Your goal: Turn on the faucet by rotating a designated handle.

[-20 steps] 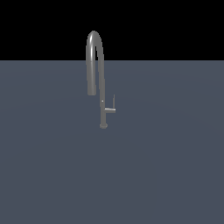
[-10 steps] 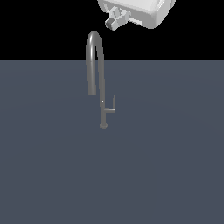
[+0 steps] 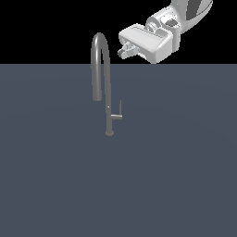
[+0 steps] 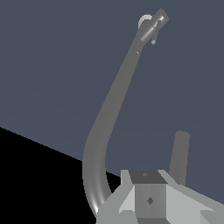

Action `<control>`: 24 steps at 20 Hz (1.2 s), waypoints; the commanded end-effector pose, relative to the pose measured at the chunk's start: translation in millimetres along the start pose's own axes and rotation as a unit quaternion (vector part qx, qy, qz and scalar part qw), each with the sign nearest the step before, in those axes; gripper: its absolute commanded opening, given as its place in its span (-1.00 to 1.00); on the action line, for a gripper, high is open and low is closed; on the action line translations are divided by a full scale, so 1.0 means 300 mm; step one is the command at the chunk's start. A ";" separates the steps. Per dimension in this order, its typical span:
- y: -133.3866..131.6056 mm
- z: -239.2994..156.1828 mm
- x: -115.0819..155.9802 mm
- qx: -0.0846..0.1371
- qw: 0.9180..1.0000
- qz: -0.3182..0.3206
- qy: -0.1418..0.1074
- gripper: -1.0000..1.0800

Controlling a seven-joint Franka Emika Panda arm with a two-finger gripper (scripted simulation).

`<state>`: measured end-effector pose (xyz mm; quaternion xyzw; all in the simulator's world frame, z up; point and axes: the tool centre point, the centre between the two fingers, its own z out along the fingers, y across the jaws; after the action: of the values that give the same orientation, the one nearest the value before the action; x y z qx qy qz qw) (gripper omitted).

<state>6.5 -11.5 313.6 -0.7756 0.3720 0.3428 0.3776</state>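
The grey gooseneck faucet (image 3: 109,92) stands upright on the dark grey floor, its arch at the top and its spout end hanging on the exterior view's left. The handle (image 3: 120,112), a short stub with a thin upright rod, sticks out low on the stem toward the exterior view's right. My white gripper (image 3: 125,50) hangs in the air right of the arch, near its top and well above the handle, touching nothing. Its fingers look pressed together and hold nothing. In the wrist view the gripper (image 4: 149,194) is over the faucet (image 4: 113,100), with the handle (image 4: 157,21) far off.
The flat dark grey floor (image 3: 176,176) spreads all around the faucet's small round base (image 3: 109,133). The spout end (image 4: 180,153) hangs close by my fingers in the wrist view. Behind the floor is black background.
My arm has come into view from the upper right and moved down and slightly right, beside the faucet's arch. The faucet and handle have not moved.
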 end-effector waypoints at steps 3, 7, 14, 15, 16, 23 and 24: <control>-0.010 0.022 0.124 0.051 0.996 0.050 -0.045 -1.00; -0.011 0.052 0.235 0.096 0.987 0.095 -0.085 -1.00; 0.001 0.123 0.405 0.168 0.960 0.167 -0.148 -1.00; 0.004 0.133 0.424 0.176 0.956 0.175 -0.155 -1.00; 0.006 0.143 0.441 0.183 0.952 0.183 -0.161 -1.00; 0.018 0.198 0.524 0.220 0.930 0.220 -0.194 -1.00; 0.019 0.203 0.530 0.223 0.928 0.223 -0.197 -1.00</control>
<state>63.2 -14.4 157.3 -0.4945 0.5175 0.4696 0.5168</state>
